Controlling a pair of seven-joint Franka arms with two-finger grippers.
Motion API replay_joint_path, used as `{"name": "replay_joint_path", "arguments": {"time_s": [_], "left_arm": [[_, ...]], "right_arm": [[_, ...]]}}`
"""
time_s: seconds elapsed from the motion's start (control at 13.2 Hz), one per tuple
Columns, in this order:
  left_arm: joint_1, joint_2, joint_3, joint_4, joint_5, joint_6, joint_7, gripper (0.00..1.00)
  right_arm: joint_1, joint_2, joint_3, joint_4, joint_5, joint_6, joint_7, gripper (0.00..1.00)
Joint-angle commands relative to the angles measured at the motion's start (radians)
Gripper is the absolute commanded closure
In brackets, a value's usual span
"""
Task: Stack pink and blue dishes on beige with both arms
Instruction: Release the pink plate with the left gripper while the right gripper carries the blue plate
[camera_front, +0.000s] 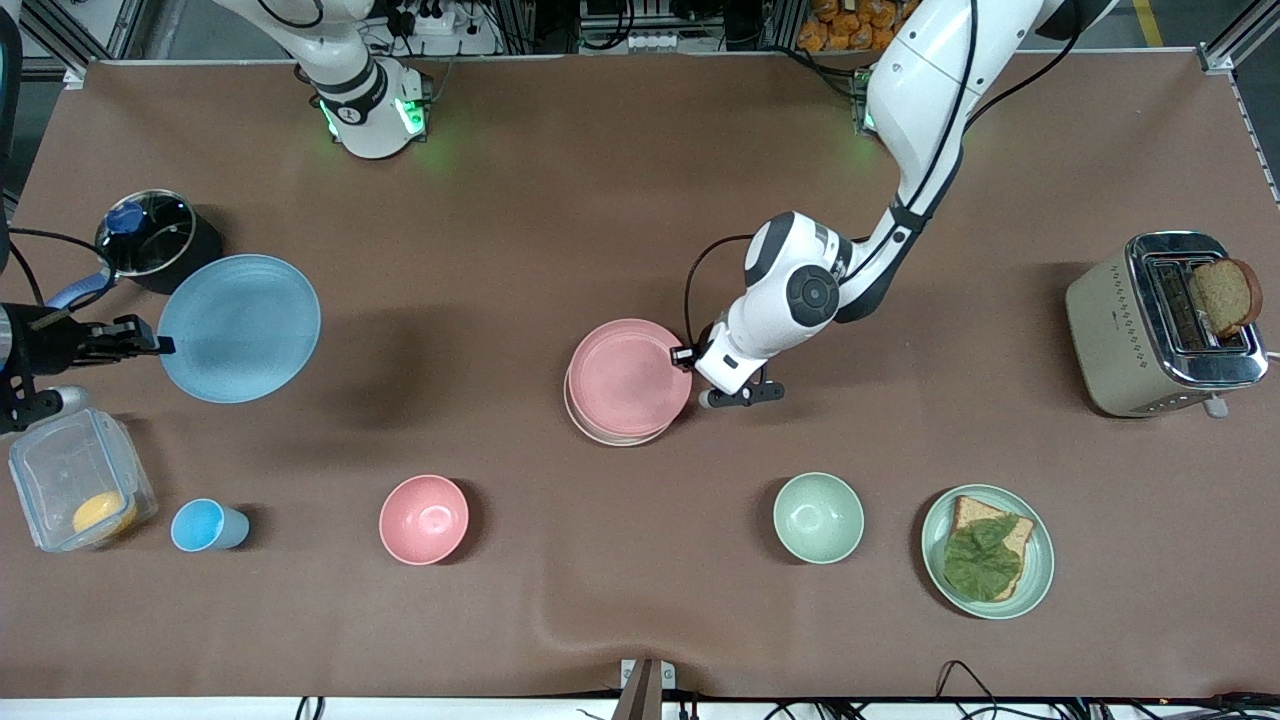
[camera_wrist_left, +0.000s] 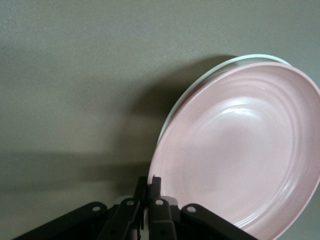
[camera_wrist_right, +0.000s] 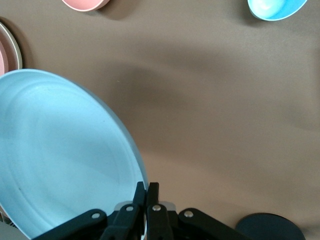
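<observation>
The pale pink plate (camera_front: 628, 376) is held just above the beige plate (camera_front: 604, 433) in the middle of the table; only the beige rim shows under it. My left gripper (camera_front: 688, 354) is at the pink plate's rim on the left arm's side, shut on that rim. In the left wrist view the pink plate (camera_wrist_left: 240, 150) sits over the pale beige rim (camera_wrist_left: 260, 57), with my left gripper (camera_wrist_left: 149, 184) pinching its edge. My right gripper (camera_front: 165, 346) is shut on the rim of the light blue plate (camera_front: 240, 328) and holds it off the table beside the pot. The right wrist view shows the blue plate (camera_wrist_right: 60, 155) in my right gripper (camera_wrist_right: 148, 190).
A black pot (camera_front: 155, 240) with a glass lid and a clear plastic box (camera_front: 80, 490) stand at the right arm's end. A blue cup (camera_front: 205, 525), pink bowl (camera_front: 424, 518), green bowl (camera_front: 818, 517) and green plate (camera_front: 1040, 560) with bread line the near side. A toaster (camera_front: 1120, 330) stands at the left arm's end.
</observation>
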Motion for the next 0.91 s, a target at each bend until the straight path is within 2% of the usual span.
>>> {"name": "replay_joint_path", "arguments": {"time_s": [0.0, 0.53, 0.84], "left_arm": [[-0.012, 0.021, 0.008, 0.031, 0.019, 0.002, -0.035, 1.0], [-0.026, 0.033, 0.016, 0.054, 0.019, 0.001, -0.058, 1.0], [-0.025, 0.033, 0.018, 0.057, 0.019, -0.004, -0.057, 0.81]], "right_arm": [[-0.022, -0.007, 0.018, -0.004, -0.007, -0.009, -0.013, 1.0], [-0.022, -0.007, 0.018, -0.004, -0.008, -0.009, -0.022, 1.0], [-0.024, -0.006, 0.018, -0.004, -0.007, -0.009, -0.022, 1.0]]}}
